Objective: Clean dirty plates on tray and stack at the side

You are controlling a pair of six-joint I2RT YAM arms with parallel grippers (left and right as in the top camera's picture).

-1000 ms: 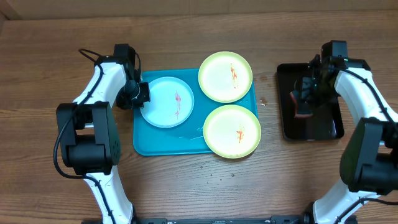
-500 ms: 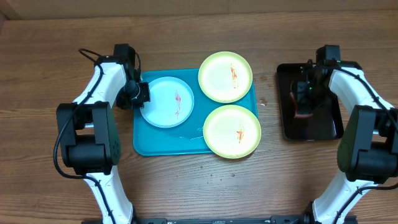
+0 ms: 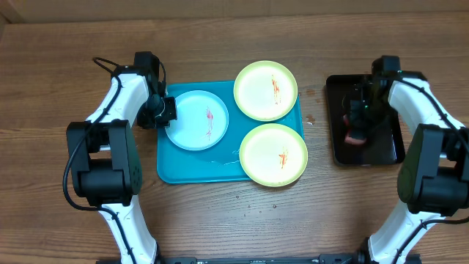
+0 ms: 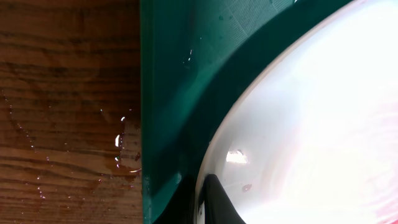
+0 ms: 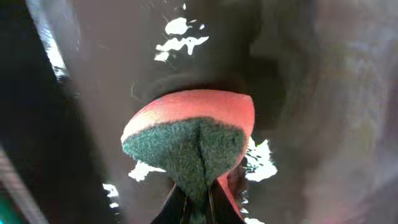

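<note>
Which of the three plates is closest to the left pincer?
The pale blue plate on the tray's left; both green-rimmed plates sit farther right.

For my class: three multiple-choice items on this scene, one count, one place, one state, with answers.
1. How many green-rimmed plates are there? A one; B two; C three.
2. The sponge is at: A a plate; B the black tray; C bare wood.
3. The right gripper is: A open; B shut on a plate; C shut on the sponge.
Answers: 1 B, two lime rims show overhead; 2 B, the sponge sits within the black tray's outline; 3 C, it pinches the folded sponge.
</note>
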